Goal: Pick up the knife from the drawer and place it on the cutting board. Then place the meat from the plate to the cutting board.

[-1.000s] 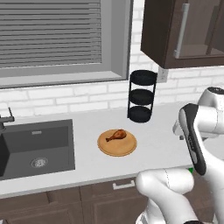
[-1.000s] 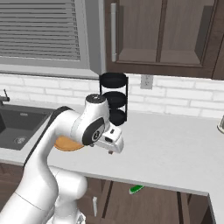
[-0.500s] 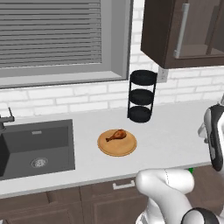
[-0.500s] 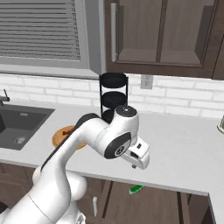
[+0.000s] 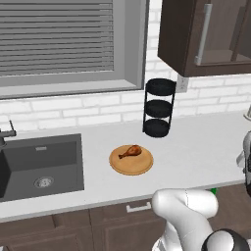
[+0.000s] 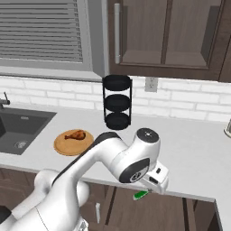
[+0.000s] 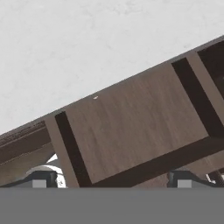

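Left base view: meat [image 5: 130, 151] lies on the plate [image 5: 117, 165] on the surface [image 5: 196, 147], just in front of the black rack [image 5: 158, 107]. A speck of green shows below the surface's front edge at far right, too small to tell.

Right base view: gripper [image 6: 158, 184] hangs off the surface's front edge, above the knife [image 6: 140, 195], which sits below and slightly to its left in the drawer, green handle slanting up-right. Blade hidden.

Hand view: fingertips [image 7: 39, 180] wide apart, nothing between them; open drawer's brown inside ahead.
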Controlling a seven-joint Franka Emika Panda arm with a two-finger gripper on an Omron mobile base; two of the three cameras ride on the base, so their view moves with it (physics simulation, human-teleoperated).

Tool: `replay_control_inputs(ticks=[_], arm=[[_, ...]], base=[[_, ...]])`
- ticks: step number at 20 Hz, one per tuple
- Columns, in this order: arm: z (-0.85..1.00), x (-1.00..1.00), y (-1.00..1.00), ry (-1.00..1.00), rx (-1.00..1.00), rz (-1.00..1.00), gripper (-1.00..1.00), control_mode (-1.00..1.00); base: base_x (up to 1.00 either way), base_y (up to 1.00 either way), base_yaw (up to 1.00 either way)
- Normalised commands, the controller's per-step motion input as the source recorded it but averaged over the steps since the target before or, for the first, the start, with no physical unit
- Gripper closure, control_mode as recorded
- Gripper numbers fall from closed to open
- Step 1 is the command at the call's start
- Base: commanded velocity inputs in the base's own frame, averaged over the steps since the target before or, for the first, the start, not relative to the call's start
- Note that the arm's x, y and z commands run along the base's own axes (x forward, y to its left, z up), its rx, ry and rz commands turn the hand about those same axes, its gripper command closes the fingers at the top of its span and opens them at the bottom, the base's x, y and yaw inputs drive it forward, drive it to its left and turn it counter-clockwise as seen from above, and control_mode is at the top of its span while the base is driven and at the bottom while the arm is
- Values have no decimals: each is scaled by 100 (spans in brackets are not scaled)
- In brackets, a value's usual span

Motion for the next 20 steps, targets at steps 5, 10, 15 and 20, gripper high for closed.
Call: replay_control_inputs(ticks=[5,10,15,20], arm=[[-12,-38,-2,-1,0,0,-100,-100],[0,-28,0,0,0,2,-100,-100],[-1,-32,0,4,0,4,-100,-100],[-22,-21,0,9,0,12,-100,-100]], base=[[0,0,0],[0,0,0],[0,0,0],[0,0,0]])
